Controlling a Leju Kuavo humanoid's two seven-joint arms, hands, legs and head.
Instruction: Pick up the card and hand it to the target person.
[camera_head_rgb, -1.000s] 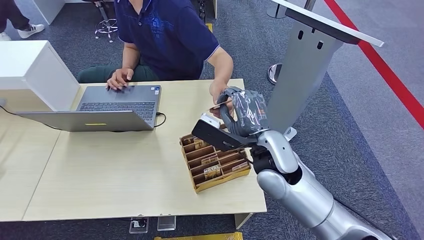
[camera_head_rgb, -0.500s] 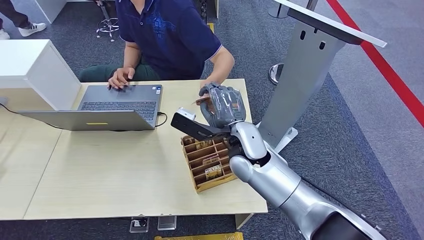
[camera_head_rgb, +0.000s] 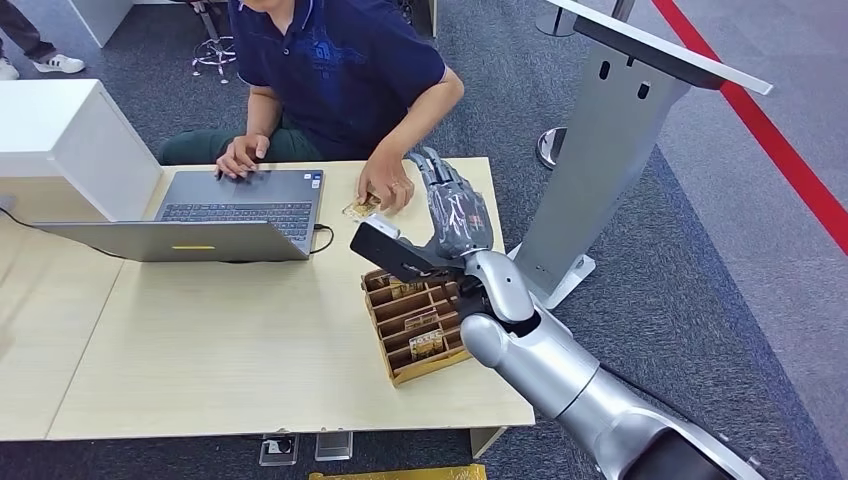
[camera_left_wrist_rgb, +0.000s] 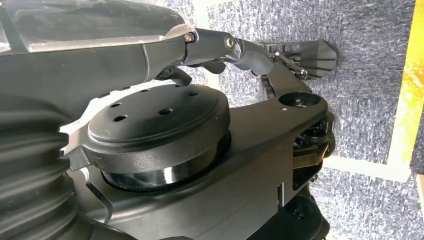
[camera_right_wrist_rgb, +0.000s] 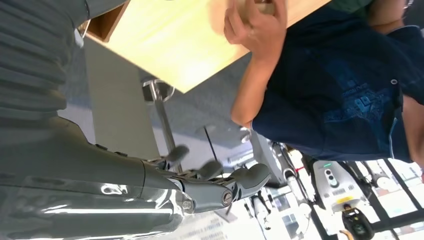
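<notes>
The card, small and tan, is pinched in the seated person's hand just above the table, beside the laptop. My right hand hovers just right of that hand with its fingers stretched out and nothing in them. In the right wrist view its fingers spread in the air and the person's hand is curled over the table's edge. My left hand hangs by my body above the carpet, fingers extended, holding nothing.
A wooden card tray with several slots and more cards lies under my right forearm near the table's right edge. An open laptop stands at the left, with the person's other hand on it. A grey stand rises at the right.
The card has passed from my right hand to the person's hand, which has drawn it left toward the laptop. My right hand's fingers have opened and straightened.
</notes>
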